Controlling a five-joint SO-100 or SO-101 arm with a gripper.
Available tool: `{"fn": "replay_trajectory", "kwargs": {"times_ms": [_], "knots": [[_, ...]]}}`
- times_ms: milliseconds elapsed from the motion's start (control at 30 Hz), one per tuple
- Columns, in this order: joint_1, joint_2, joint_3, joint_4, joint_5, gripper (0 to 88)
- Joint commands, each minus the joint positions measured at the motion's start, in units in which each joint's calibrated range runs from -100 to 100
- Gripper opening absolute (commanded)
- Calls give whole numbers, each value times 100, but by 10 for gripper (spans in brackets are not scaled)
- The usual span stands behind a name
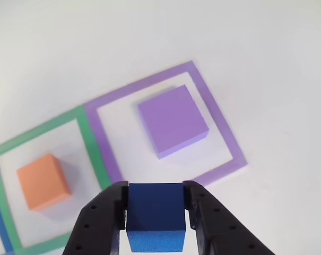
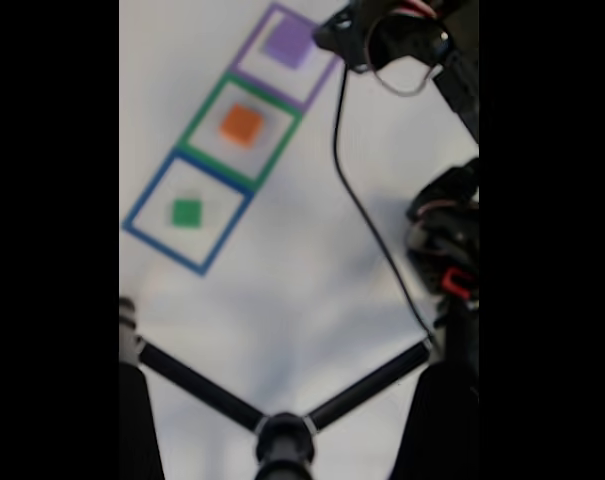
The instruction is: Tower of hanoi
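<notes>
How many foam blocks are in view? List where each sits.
4. Purple block inside the purple frame; orange block inside the green frame; green block inside the blue frame; blue cube gripped between the jaws.

A plain white table top (image 1: 266, 64) is seen, evenly lit, with soft shadows cast on it. Three flat square frames are laid in a row on it: purple frame (image 2: 244, 57), green frame (image 2: 197, 118), blue frame (image 2: 142, 207). A black tripod-like stand (image 2: 282, 435) is seen in the fixed view foreground.

Blue cube (image 1: 156, 219) clamped in claw (image 1: 157, 212), purple block (image 1: 172, 120), orange block (image 1: 43, 181), green block (image 2: 186, 212)
</notes>
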Motion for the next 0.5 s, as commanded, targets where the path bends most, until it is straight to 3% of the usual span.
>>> {"fn": "replay_trajectory", "kwargs": {"times_ms": [0,167,467], "knots": [[230,62,1673,-2822,0,1],[283,1047,2664,-5445,0,1],[321,2337,2691,-7225,0,2]]}}
